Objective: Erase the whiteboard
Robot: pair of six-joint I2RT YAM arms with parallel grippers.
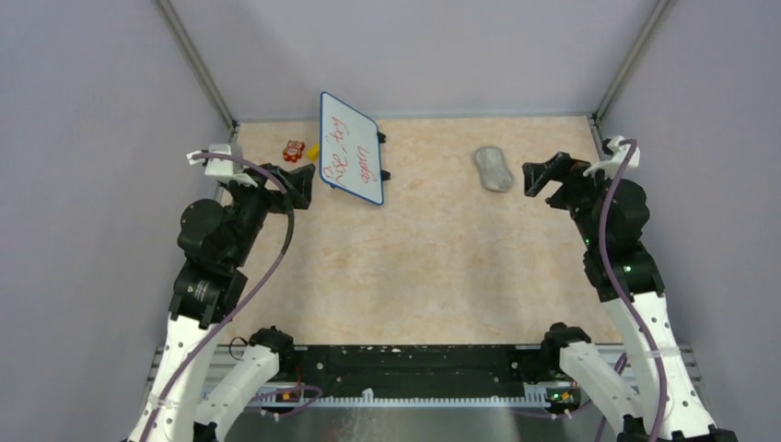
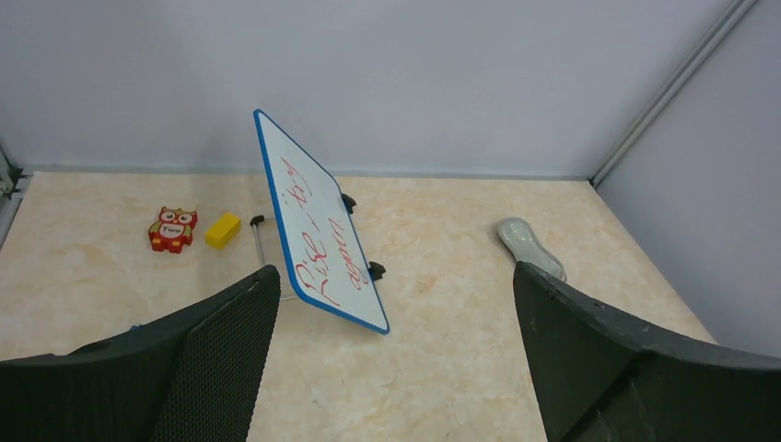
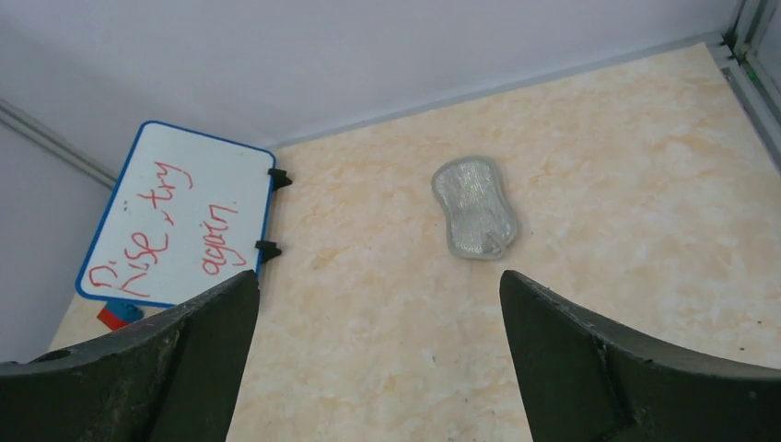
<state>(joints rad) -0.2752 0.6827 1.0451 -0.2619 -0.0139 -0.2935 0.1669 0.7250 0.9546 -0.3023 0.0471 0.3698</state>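
Observation:
The whiteboard (image 1: 351, 147) stands tilted on its wire stand at the back left, blue-framed, with red handwriting on it. It also shows in the left wrist view (image 2: 318, 241) and the right wrist view (image 3: 180, 228). A grey lumpy cloth (image 1: 493, 168) lies flat at the back right, seen also in the right wrist view (image 3: 473, 208) and the left wrist view (image 2: 528, 244). My left gripper (image 1: 299, 187) is open and empty, just left of the board's near corner. My right gripper (image 1: 543, 175) is open and empty, just right of the cloth.
A small red owl figure (image 1: 294, 150) and a yellow block (image 1: 313, 149) sit left of the whiteboard, near the back left corner. Grey walls close in the table on three sides, with metal posts in the back corners.

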